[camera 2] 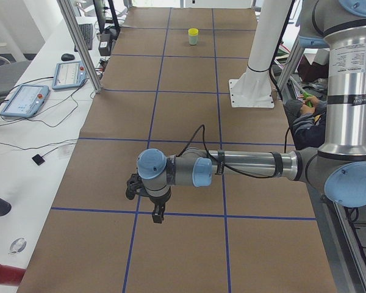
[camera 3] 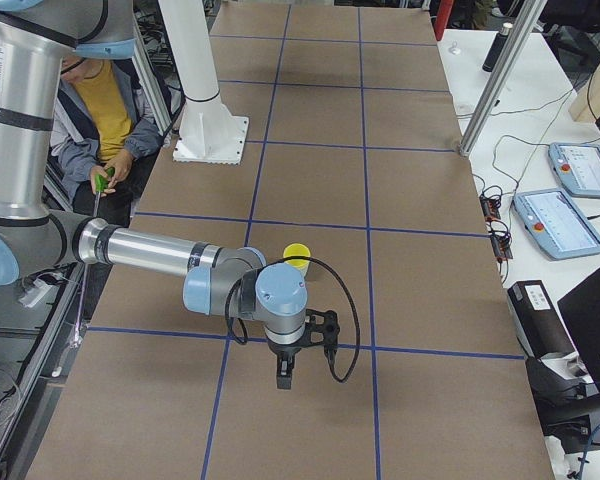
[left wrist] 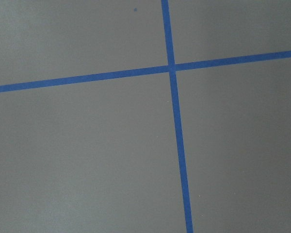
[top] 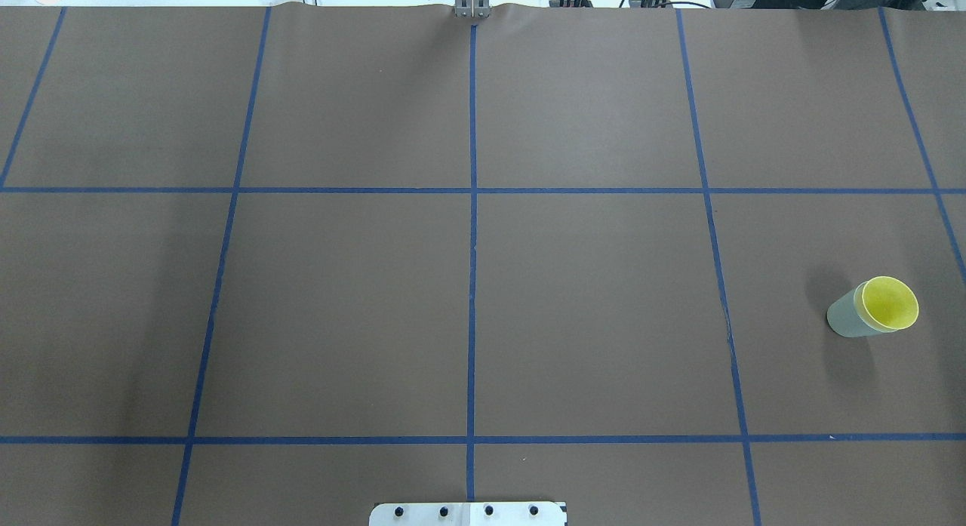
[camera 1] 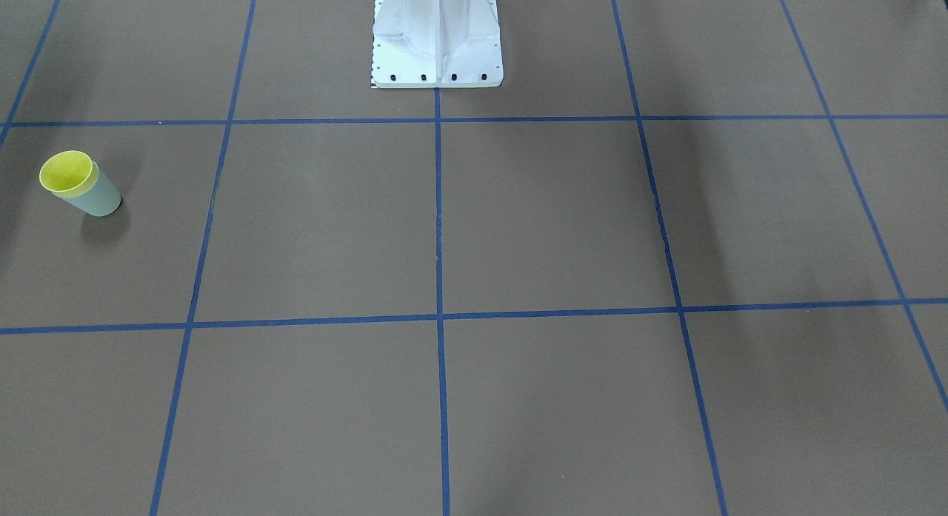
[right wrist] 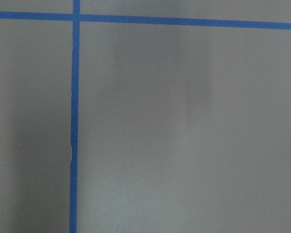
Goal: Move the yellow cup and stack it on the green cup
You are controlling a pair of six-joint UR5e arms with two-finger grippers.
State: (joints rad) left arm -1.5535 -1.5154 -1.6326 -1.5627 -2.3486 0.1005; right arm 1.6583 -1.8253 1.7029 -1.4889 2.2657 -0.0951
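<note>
The yellow cup [camera 1: 68, 173] sits nested inside the green cup [camera 1: 104, 198], upright on the brown table on the robot's right side. Only the yellow rim and inside show above the green wall. The pair also shows in the overhead view, yellow cup [top: 890, 303] in green cup [top: 845, 318]. My left gripper [camera 2: 157, 215] shows only in the exterior left view, pointing down over the table far from the cups. My right gripper [camera 3: 283, 378] shows only in the exterior right view, a little in front of the yellow cup [camera 3: 297, 254]. Both are open. Both wrist views show only table.
Blue tape lines [top: 472, 209] divide the brown table into squares. The white robot pedestal [camera 1: 437, 49] stands at the table's robot-side edge. A seated person [camera 3: 105, 130] is beside the base. Tablets [camera 3: 555, 215] and metal posts [camera 3: 495, 80] stand off the table's far side.
</note>
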